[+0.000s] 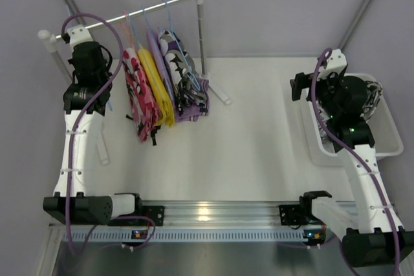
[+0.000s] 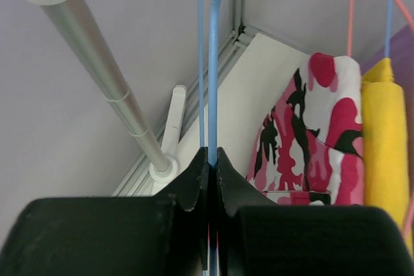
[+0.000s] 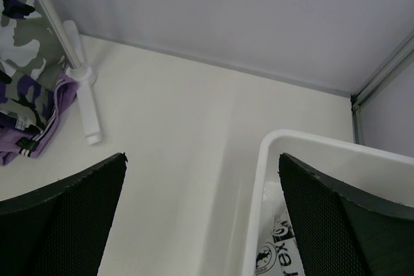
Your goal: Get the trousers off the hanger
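Trousers (image 1: 155,88) sit past mid-table, far left, draped on hangers. Nearest: both arm bases at the near edge of the table (image 1: 252,153). Right side, mid-depth: right gripper (image 3: 201,157) hovers at the left rim of a white bin (image 3: 260,179), fingers wide apart, nothing between them; black-and-white printed cloth (image 3: 275,253) lies in the bin. Farther out, left side: left gripper (image 2: 211,158) is raised beside the rack, fingers pinched together on the stem of a blue hanger (image 2: 214,63); cannot tell whether cloth hangs from it. Just right of it hang the red-pink blotched pair (image 2: 310,134), then the yellow pair (image 2: 386,140), then purple and camouflage-print pairs, their hems touching the table. Farthest: the rail (image 1: 129,14) on white posts.
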You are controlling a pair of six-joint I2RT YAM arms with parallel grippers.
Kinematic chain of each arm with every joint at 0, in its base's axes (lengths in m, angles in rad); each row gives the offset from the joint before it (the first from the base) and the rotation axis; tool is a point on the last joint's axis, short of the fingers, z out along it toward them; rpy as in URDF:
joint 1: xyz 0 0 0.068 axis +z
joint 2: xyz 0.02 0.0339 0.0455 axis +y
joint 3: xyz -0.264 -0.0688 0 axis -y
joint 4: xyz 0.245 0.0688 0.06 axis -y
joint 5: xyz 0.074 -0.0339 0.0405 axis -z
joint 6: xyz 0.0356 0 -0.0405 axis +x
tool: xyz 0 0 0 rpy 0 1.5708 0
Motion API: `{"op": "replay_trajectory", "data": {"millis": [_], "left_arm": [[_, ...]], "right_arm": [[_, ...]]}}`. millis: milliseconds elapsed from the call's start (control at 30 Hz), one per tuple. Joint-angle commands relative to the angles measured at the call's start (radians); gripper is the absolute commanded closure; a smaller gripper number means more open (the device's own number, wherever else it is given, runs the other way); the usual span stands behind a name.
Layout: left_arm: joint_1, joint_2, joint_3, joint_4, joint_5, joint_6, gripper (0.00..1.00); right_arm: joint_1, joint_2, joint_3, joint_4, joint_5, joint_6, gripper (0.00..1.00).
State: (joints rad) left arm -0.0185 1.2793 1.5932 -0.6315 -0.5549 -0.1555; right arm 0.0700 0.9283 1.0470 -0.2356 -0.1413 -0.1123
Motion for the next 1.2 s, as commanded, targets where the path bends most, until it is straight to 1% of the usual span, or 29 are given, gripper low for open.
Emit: {"op": "replay_trajectory", "data": {"millis": [0,167,267,533,600,667,700,800,833,933,1033,1067,1133,1167], "left_arm": [[0.064,0.005,-0.03,0.099,-0.027,-0.016,1.0],[0.173,0.037,-0.048,0.069,0.061,-0.067,1.0],[0.21,0.038,-0.071,0.069,0.107,-0.084,1.0],[0.216,-0.018,-0.151,0.061,0.19,-0.102,1.0],[0.215,-0.032,-0.174,0.046,0.207,-0.111,0.93],[0.215,-0.063,-0.193,0.039,0.227,-0.116,0.82],[0.216,-0.075,-0.2,0.041,0.236,-0.116,0.71],[0.216,-0.129,-0.214,0.047,0.294,-0.093,0.54],[0.215,-0.155,-0.199,0.047,0.326,-0.082,0.51],[0.213,-0.205,-0.141,0.012,0.349,-0.047,0.42],[0.215,-0.25,-0.087,-0.075,0.362,-0.015,0.38],[0.213,-0.264,-0.056,-0.094,0.369,-0.007,0.36],[0.215,-0.309,-0.033,-0.14,0.381,0.019,0.34],[0.215,-0.323,-0.01,-0.155,0.395,0.036,0.29]], "right_arm": [[0.016,0.009,0.067,-0.021,-0.02,-0.018,0.01],[0.016,0.03,0.116,-0.053,-0.018,-0.024,0.01],[0.016,0.038,0.137,-0.073,-0.021,-0.012,0.01],[0.017,0.03,0.148,-0.091,-0.02,-0.003,0.0],[0.017,0.026,0.148,-0.093,-0.018,-0.004,0.0],[0.017,0.023,0.15,-0.094,-0.02,-0.007,0.01],[0.019,0.02,0.15,-0.093,-0.02,-0.006,0.0],[0.019,0.017,0.146,-0.093,-0.021,-0.007,0.0],[0.02,0.015,0.145,-0.093,-0.021,-0.006,0.01],[0.019,0.012,0.142,-0.09,-0.023,-0.003,0.0],[0.017,0.01,0.14,-0.087,-0.023,0.003,0.01],[0.019,0.014,0.143,-0.087,-0.024,0.006,0.01],[0.02,0.018,0.148,-0.085,-0.027,0.013,0.0],[0.021,0.023,0.15,-0.084,-0.029,0.014,0.0]]}}
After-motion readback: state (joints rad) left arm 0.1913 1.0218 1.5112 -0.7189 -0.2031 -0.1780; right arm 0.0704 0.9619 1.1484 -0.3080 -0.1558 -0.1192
